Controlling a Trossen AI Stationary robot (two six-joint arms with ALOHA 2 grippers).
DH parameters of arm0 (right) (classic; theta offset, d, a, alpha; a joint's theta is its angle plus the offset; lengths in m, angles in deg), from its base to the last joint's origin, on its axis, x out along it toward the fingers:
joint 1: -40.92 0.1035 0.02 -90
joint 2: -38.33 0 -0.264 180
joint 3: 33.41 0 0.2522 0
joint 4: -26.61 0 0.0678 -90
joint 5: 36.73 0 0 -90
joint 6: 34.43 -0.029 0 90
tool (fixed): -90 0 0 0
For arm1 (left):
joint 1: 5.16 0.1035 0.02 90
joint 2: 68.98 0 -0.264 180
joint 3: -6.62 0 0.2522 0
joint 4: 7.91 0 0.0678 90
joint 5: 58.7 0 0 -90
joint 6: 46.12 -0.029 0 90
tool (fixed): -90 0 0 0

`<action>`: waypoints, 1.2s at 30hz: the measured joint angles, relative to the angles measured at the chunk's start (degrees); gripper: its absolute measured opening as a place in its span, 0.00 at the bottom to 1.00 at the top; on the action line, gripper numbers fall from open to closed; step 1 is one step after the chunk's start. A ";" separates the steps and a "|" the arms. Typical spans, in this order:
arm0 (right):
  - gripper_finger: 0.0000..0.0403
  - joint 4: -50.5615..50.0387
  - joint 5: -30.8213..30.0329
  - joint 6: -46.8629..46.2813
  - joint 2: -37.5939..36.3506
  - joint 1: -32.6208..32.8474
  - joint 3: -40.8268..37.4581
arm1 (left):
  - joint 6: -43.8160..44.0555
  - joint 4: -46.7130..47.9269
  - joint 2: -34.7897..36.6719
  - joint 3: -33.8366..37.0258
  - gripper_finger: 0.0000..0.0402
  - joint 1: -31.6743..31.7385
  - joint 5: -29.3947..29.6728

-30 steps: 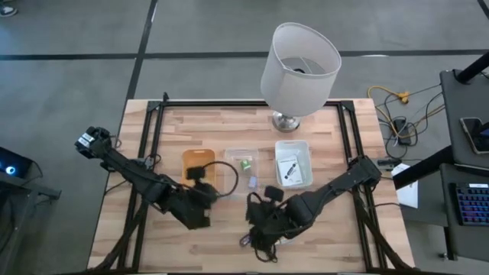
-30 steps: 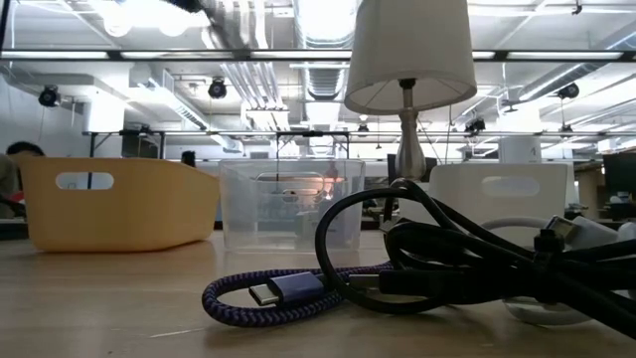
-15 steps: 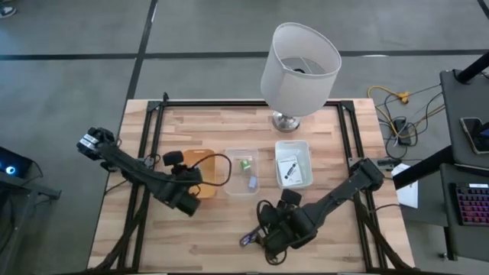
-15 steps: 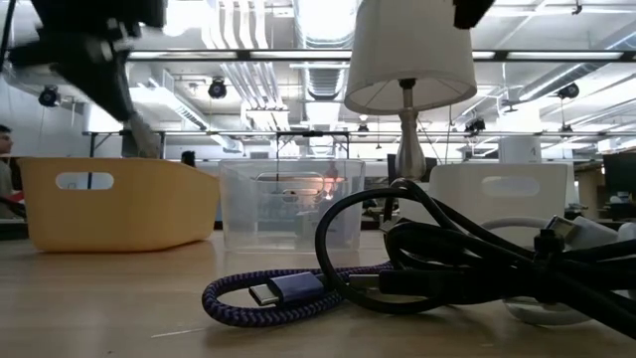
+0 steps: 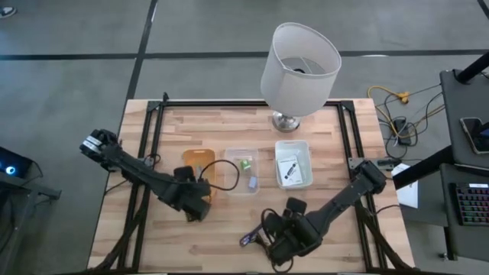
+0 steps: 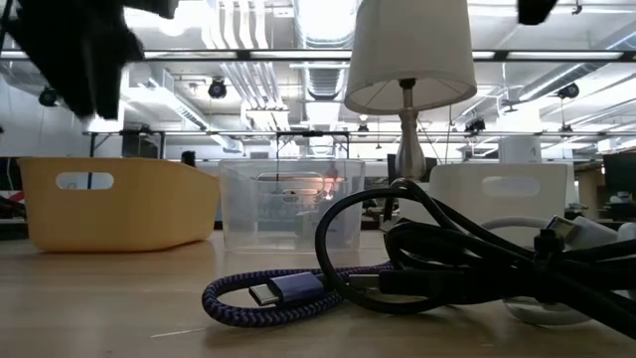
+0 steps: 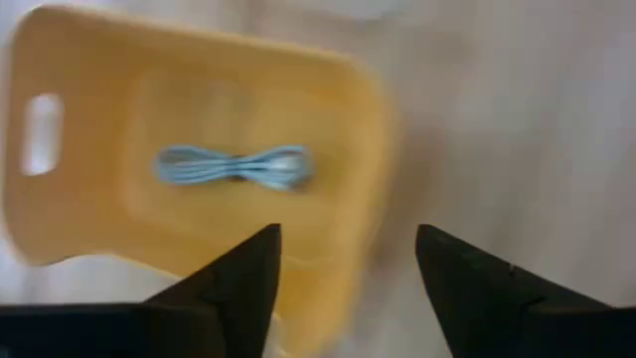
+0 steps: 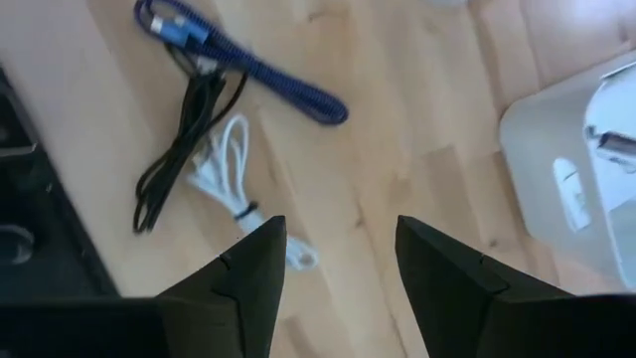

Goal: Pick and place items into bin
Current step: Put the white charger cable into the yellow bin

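Three cords lie heaped on the wood near the table's front: a purple braided cord (image 8: 248,65), a black cord (image 8: 179,159) and a white cord (image 8: 234,169). The low view shows the purple cord (image 6: 288,293) and the black cord (image 6: 447,259) up close. My right gripper (image 8: 338,224) hangs open above the table just right of the heap (image 5: 256,235), touching nothing. My left gripper (image 7: 348,234) is open and empty above the near edge of the orange bin (image 7: 328,149). A bundled light-blue cord (image 7: 234,167) lies on that bin's floor.
A clear bin (image 5: 242,172) with small green and pale pieces stands mid-table. To its right a white bin (image 5: 293,163) holds a white packet. A large white lamp (image 5: 299,69) stands at the far edge. Black rails (image 5: 153,137) run along the table's sides.
My left gripper swung toward the far left over the orange bin, then drew back a little toward the near edge. My right gripper has moved toward the table's near edge and right, away from the cord heap. The cords have stayed where they were.
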 joint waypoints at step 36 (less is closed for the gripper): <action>0.44 24.87 12.81 23.84 -0.76 2.87 -23.91 | 10.40 -23.26 -0.10 -9.50 0.56 -20.12 3.98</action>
